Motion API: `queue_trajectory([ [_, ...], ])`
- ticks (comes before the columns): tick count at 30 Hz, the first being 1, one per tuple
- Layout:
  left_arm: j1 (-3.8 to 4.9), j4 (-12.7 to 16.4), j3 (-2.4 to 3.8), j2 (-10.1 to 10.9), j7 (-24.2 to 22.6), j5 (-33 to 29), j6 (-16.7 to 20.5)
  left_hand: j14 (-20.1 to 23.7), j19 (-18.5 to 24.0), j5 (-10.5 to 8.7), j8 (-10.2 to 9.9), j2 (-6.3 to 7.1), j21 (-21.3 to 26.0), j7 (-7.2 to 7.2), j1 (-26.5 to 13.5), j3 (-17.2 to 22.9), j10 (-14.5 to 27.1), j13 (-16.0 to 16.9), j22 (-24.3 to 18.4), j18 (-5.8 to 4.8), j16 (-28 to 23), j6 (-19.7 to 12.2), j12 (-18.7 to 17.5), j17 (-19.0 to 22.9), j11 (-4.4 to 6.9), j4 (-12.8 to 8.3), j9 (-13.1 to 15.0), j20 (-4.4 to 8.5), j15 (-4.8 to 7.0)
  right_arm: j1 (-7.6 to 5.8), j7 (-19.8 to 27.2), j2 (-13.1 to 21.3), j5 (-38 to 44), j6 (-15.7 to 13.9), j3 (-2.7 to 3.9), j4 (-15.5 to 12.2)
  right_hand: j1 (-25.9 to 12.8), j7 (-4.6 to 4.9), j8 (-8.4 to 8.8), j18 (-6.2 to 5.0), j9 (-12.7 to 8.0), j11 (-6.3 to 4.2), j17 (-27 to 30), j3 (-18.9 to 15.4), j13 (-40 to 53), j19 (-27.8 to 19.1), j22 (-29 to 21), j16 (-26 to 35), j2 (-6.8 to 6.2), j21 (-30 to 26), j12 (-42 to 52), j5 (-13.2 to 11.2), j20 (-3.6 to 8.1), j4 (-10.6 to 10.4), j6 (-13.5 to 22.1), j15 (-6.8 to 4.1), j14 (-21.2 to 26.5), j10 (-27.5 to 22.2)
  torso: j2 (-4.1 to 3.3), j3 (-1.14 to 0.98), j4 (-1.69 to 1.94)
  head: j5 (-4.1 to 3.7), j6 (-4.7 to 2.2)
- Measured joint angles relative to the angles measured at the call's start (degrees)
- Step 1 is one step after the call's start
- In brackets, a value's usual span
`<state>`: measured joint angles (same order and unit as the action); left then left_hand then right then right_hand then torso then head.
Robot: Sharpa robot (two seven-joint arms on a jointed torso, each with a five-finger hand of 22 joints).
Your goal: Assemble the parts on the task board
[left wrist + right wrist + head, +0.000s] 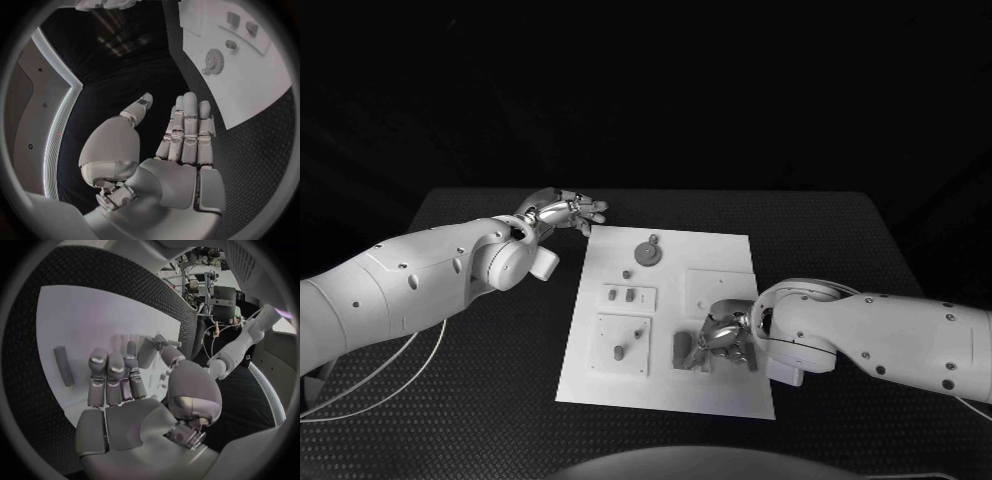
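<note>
The white task board (668, 385) lies mid-table. My right hand (723, 337) hovers over its near right part and pinches a small grey block (147, 352) between thumb and a finger. A grey bar (684, 350) (62, 365) lies flat on the board just beside that hand. My left hand (565, 211) (184, 135) floats off the board's far left corner, fingers straight, thumb apart, holding nothing. A grey gear (648, 251) (214, 61) sits at the board's far end. Two small blocks (623, 294) and two pegs (627, 343) stand on the board's left side.
The black mat (488, 400) surrounds the board with free room on both sides. A thin white cable (387, 385) trails from the left arm across the near left of the table. The right forearm (877, 335) covers the board's right edge.
</note>
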<state>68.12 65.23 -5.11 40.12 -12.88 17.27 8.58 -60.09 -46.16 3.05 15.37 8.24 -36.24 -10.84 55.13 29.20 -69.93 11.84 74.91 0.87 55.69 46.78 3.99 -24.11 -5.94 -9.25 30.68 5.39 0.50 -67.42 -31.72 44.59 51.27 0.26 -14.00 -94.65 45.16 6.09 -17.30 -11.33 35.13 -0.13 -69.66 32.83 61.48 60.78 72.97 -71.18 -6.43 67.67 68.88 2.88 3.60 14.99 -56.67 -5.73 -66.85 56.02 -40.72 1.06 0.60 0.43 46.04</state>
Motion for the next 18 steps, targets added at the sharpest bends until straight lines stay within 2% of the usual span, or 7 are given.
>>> queue_trajectory([
  [1,0.00,0.00,0.00,0.00,0.01,0.00,-0.01,0.00,0.00,0.00,0.00,0.00,0.09,0.00,0.00,0.00,0.00,0.00,0.00,0.00,0.00,0.00,0.00,0.00,0.00,0.00,0.00,0.00,0.00,0.02,-0.01,0.00,0.07,-0.01,-0.01,0.03,-0.06,-0.12,-0.18,-0.01,-0.01,-0.11,0.00,0.23,-0.04,0.00,0.00,-0.01,0.62,0.00,0.00,0.00,0.00,-0.40,-0.33,0.00,-0.01,0.11,0.00,0.01,0.00,0.00,0.02],
  [5,0.00,0.00,0.00,0.03,0.06,0.00,-0.08,0.00,0.00,0.00,0.00,0.00,0.09,0.00,0.00,0.00,0.00,0.00,0.00,0.00,0.00,0.00,0.00,0.00,0.00,0.00,0.00,0.00,0.00,0.12,-0.08,0.12,0.27,0.02,-0.10,0.07,-0.29,-0.31,-0.46,-0.02,0.04,-0.37,0.16,1.96,-0.26,0.00,-0.08,-0.03,1.42,0.22,-0.12,0.00,0.00,-1.46,-0.88,-0.28,-0.33,0.43,0.01,0.04,0.03,-0.02,0.05],
  [9,0.00,-0.01,-0.01,0.09,0.10,0.00,-0.12,0.00,0.00,0.00,0.00,0.00,0.09,0.00,0.00,0.00,0.00,0.00,0.00,0.00,0.00,0.00,0.00,0.01,0.00,0.00,0.00,0.00,0.00,0.18,-0.10,0.12,0.33,0.36,-0.15,0.07,0.02,-0.50,-0.49,-0.05,-0.02,-0.51,0.35,6.31,-0.36,0.21,-0.15,-0.03,1.87,0.55,-0.12,-0.01,-0.21,-1.96,-1.25,-0.38,-0.60,0.94,0.02,0.04,0.03,-0.04,0.03],
  [12,0.00,-0.01,-0.01,0.10,0.13,0.02,-0.14,0.00,0.00,0.00,0.00,0.00,0.09,0.00,0.00,0.06,0.00,0.00,0.00,0.00,0.00,0.00,0.00,0.00,0.00,0.06,0.00,0.00,0.00,0.18,-0.12,0.15,0.35,0.69,-0.15,0.04,0.22,-0.51,-0.15,-0.08,-0.41,-0.39,0.47,8.33,-0.36,0.34,-0.15,-0.03,2.40,0.56,-0.12,-0.01,-0.34,-1.88,-1.38,-0.38,-0.61,1.23,0.02,0.04,0.03,0.04,-0.06],
  [18,0.00,0.00,-0.01,0.12,0.18,0.06,-0.19,0.00,0.00,0.00,0.00,0.00,0.09,0.00,0.00,0.16,0.00,0.00,0.00,0.00,0.00,0.00,0.00,-0.04,0.01,0.16,0.00,0.00,0.00,0.18,-0.15,0.15,0.38,1.02,-0.15,0.06,0.11,-0.46,-0.10,-0.17,-0.74,-0.39,0.47,8.87,-0.36,0.41,-0.16,-0.03,2.52,0.76,-0.12,0.35,-0.44,-1.54,-1.61,-0.31,-0.70,1.23,0.02,0.04,0.01,0.06,-0.09],
])
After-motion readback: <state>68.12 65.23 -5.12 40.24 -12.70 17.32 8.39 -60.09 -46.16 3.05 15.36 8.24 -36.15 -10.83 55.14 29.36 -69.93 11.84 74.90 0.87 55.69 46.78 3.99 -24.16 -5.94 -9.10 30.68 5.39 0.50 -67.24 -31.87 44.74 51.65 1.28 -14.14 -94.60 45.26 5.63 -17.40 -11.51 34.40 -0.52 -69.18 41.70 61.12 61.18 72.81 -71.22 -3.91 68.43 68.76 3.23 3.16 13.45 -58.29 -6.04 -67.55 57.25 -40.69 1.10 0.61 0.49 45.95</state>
